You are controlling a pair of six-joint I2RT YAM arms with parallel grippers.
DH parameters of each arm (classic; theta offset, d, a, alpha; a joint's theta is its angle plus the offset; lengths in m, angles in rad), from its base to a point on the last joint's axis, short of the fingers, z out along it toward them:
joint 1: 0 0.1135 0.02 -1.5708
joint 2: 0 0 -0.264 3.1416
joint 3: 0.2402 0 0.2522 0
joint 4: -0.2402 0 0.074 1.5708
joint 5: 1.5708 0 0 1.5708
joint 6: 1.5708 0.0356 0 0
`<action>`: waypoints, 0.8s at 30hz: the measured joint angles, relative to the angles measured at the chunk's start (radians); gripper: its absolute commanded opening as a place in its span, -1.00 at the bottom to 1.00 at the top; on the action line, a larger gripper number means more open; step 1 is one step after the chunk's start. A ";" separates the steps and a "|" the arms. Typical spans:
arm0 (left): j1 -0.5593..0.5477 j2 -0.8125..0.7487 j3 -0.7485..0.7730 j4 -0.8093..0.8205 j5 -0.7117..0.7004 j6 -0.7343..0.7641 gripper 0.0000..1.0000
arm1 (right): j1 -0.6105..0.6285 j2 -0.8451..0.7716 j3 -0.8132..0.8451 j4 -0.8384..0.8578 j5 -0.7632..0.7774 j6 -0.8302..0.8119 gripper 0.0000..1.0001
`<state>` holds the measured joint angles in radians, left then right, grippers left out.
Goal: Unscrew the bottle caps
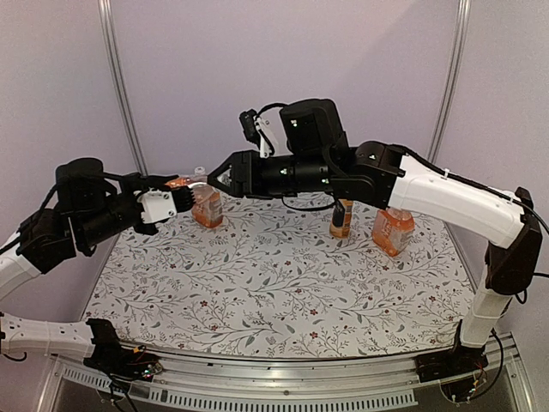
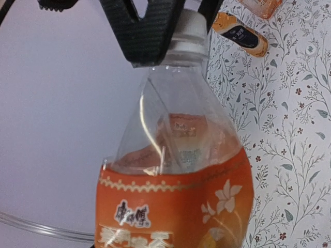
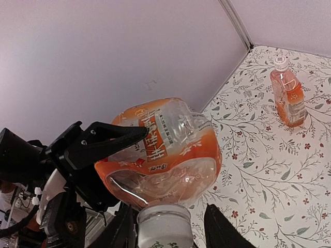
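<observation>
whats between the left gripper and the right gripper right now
One bottle of orange drink: left gripper on its body, right gripper around its white cap. Right wrist view shows it.

Floral tablecloth (image 1: pixel 257 292), white with grey leaf sprigs and small red flowers, fills middle and lower frame. Plain lilac wall (image 1: pixel 360 60) across the top. Metal pole (image 1: pixel 120 86) upper left, second pole (image 1: pixel 450 77) upper right, both slanted. Slotted aluminium rail (image 1: pixel 283 393) along bottom edge.

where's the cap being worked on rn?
Top view, back-left of the table: the cap sits between the right tool's fingers, on the bottle gripped by the left tool.
</observation>
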<state>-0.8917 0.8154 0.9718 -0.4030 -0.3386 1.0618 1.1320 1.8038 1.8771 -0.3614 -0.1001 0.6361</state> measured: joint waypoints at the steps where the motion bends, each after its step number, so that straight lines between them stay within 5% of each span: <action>1: -0.001 0.000 -0.002 0.002 0.000 0.001 -0.64 | 0.000 0.000 -0.010 0.005 -0.004 0.000 0.06; 5: -0.002 0.001 -0.006 -0.001 -0.003 0.011 -0.64 | 0.000 -0.004 -0.053 0.018 -0.011 0.019 -0.08; 12: -0.005 0.002 -0.014 0.010 -0.002 0.016 -0.64 | 0.000 -0.036 -0.091 0.033 -0.011 0.033 0.09; 24: -0.005 0.002 -0.018 0.024 -0.002 0.024 -0.64 | 0.000 -0.072 -0.102 0.057 -0.016 0.042 -0.04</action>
<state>-0.8967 0.8173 0.9543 -0.3790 -0.3405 1.0855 1.1316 1.7321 1.7752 -0.3046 -0.1158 0.6781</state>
